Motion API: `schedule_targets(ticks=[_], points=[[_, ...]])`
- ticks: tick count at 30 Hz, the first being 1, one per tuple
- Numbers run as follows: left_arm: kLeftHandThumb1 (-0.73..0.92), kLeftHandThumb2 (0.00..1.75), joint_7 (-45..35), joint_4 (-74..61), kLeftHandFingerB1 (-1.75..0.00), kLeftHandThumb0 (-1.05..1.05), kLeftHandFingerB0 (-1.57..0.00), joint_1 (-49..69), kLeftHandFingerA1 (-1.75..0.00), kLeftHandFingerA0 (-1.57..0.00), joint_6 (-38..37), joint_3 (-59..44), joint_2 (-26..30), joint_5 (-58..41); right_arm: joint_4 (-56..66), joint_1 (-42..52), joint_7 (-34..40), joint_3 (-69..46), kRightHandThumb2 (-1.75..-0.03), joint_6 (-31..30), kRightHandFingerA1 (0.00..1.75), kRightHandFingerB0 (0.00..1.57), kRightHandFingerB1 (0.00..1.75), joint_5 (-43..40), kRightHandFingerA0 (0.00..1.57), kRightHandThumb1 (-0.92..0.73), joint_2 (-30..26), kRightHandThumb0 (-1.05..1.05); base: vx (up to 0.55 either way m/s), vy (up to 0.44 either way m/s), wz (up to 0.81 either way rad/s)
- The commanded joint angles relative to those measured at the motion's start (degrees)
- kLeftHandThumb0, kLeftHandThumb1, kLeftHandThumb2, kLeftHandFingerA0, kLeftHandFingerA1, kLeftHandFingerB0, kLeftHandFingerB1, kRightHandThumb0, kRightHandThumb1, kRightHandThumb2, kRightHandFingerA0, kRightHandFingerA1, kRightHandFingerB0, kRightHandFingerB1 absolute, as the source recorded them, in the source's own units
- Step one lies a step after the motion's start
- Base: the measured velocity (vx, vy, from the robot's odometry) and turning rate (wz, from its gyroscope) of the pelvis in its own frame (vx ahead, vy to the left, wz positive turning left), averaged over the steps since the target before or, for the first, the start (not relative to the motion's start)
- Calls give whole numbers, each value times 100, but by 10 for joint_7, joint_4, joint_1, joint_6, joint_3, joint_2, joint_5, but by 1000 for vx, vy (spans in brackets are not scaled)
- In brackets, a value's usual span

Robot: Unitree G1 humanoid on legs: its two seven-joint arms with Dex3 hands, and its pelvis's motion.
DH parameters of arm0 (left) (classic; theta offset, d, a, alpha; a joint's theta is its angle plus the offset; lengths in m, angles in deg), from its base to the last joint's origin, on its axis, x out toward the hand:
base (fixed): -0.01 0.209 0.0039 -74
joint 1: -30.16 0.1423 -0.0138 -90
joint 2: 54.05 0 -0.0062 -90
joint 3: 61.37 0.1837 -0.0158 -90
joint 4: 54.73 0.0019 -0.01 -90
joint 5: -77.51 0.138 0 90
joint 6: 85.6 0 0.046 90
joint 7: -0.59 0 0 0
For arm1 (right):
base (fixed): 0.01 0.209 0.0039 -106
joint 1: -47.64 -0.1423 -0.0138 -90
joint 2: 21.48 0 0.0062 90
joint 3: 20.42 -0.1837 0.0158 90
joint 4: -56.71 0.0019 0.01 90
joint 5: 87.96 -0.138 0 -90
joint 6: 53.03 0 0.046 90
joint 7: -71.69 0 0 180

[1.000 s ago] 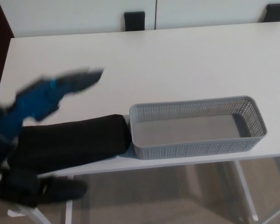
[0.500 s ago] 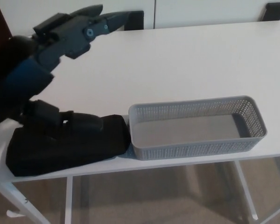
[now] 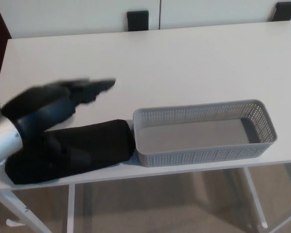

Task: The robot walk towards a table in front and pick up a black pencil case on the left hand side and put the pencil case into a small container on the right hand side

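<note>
Counter: one white counter [image 3: 184, 63] fills most of the head view, its near edge running along the bottom with white legs under it.
Container: one grey perforated container [image 3: 203, 132], long and rectangular, sits on the counter near the front edge; its inside shows only a bare grey floor.
Pencil case: one black pencil case [image 3: 82, 150] lies flat on the counter directly to the left of the container, its right end touching or almost touching the container's left wall; which of the two I cannot tell. Its left end reaches toward the counter's left front corner.
Left robot hand: one left robot hand [image 3: 82, 91] is in view, blurred, reaching in from the left and hanging above the counter, behind the pencil case and to the left of the container. The fingers [image 3: 104, 85] point right and slightly toward the back, over the bare counter behind the container. The blur hides whether they are apart or together, so I cannot tell. It holds nothing that can be seen.
Left forearm: dark blue and black, with a pale section at the left picture edge, crossing over the pencil case's left part.
Right robot hand: does not show.
Background: two black objects [image 3: 137, 20] stand beyond the counter's far edge, well behind the container, before white panels.
</note>
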Motion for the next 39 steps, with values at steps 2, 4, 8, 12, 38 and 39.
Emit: schedule_targets(ticks=[2,4,8,12,38,39], points=[[43,86,-91,11,0,-80,0,14,0,0,161,56,29,116,18,7,-2,-10,-92,-25,43,0,31,-5,2,-58,-15,-73,0,0,0],[44,85,-95,13,0,-80,0,18,0,0,179,64,26,123,24,9,-4,-11,-93,-31,43,1,31,-7,3,-57,-15,-73,0,0,0],[44,85,-88,26,0,-80,0,29,0,0,194,78,20,144,29,12,-3,-10,-92,-33,43,1,31,-6,3,-57,-14,-73,0,0,0],[44,82,-85,32,0,-77,0,36,0,0,202,81,12,151,27,11,-2,-9,-93,-33,43,0,31,-3,3,-58,-14,-73,0,0,0],[71,70,226,91,-62,-35,-75,132,-144,-75,4,-12,-86,192,23,-7,-17,-8,-93,-41,42,4,34,-4,0,-58,-18,-71,0,0,0],[80,61,224,87,-65,-21,-76,133,-158,-66,3,-15,-86,192,21,-8,-15,-7,-91,-40,40,8,33,-2,0,-59,-19,-79,0,0,0]])
